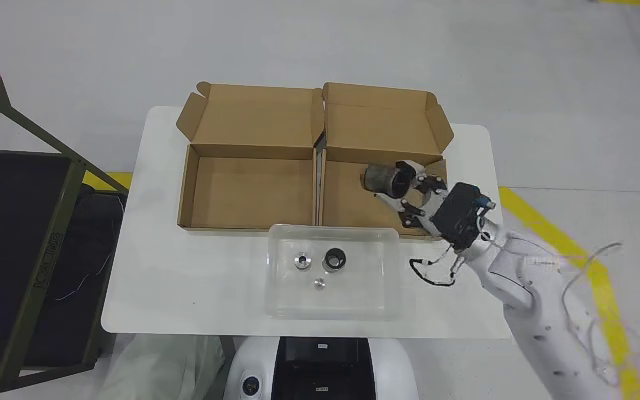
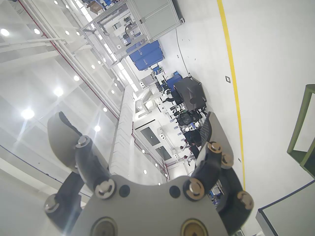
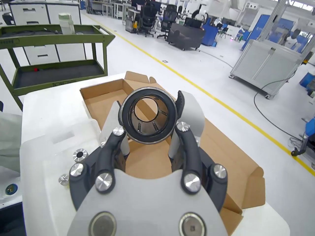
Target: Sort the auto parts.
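Nearest us, a clear plastic tray (image 1: 275, 290) on the bench (image 1: 150, 260) holds three small round metal parts (image 1: 301, 262), too small to make out. Beyond it, our right end effector (image 1: 405, 187) clamps a hollow, dark-rimmed metal sleeve (image 3: 147, 136) over the right cardboard box (image 1: 340, 205), its axis near level and its bore facing the wrist. Our left end effector (image 2: 134, 124) has its fingers apart.

Pale glossy floor (image 3: 221, 57) with a yellow line (image 3: 196, 87), green cart (image 3: 56, 71), office chairs (image 3: 169, 18) behind.

- A dark green cart (image 1: 40, 250) stands along the left edge of the frame.
- A yellow floor line (image 1: 540, 222) runs diagonally at right.
- A white table (image 1: 150, 250) occupies the centre.
- Black office chairs (image 3: 169, 17) stand in the room behind.
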Tool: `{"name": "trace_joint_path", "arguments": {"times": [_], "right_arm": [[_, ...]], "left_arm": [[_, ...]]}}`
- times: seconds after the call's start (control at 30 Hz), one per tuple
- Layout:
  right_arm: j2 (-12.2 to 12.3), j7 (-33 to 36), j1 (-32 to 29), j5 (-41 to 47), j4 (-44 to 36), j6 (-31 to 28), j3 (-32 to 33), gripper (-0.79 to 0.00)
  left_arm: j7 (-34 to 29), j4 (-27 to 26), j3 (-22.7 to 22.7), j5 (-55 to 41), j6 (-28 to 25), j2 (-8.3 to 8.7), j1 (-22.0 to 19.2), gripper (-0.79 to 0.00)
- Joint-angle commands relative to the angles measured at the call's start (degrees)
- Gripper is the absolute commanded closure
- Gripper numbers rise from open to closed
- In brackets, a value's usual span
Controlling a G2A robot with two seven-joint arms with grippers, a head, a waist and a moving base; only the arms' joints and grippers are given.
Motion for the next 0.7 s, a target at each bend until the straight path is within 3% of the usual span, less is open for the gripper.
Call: {"name": "trace_joint_path", "arguments": {"times": [0.0, 0.67], "right_arm": [[-0.29, 1.54, 1.71, 0.02, 1.89, 0.97, -1.43, 0.0], [-3.72, 14.41, 14.86, 2.18, 18.31, 4.31, -13.99, 0.0]], "left_arm": [[0.0, 0.0, 0.0, 0.0, 0.0, 0.0, 0.0, -0.785], [0.0, 0.0, 0.0, 0.0, 0.0, 0.0, 0.0, -0.785]]}}
